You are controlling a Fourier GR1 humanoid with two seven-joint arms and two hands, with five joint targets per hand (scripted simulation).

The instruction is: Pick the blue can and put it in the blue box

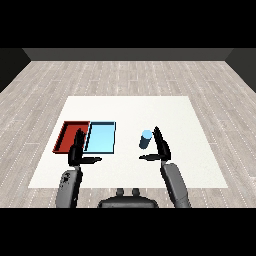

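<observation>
Can: blue can (pixel 145 139) stands upright on the white table (pixel 200 165), right of frame centre, well apart from both trays.
Right hand: right hand (pixel 161 148) sits just beside the can's right flank, fingers straight and pointing up-frame, thumb stretched left below the can; released, nothing grasped. Posture looks like a pre-grasp, palm facing the can.
Left hand: left hand (pixel 77 151) at lower left of frame, fingers straight, thumb out to the right, holding nothing; it overlaps the near edge between the trays.
Trays: red tray (pixel 64 135) left, light blue tray (pixel 102 137) adjoining on its right.
Stage: judged early, can not yet picked.
Next: close fingers round can, then carry leftward to the blue tray.
</observation>
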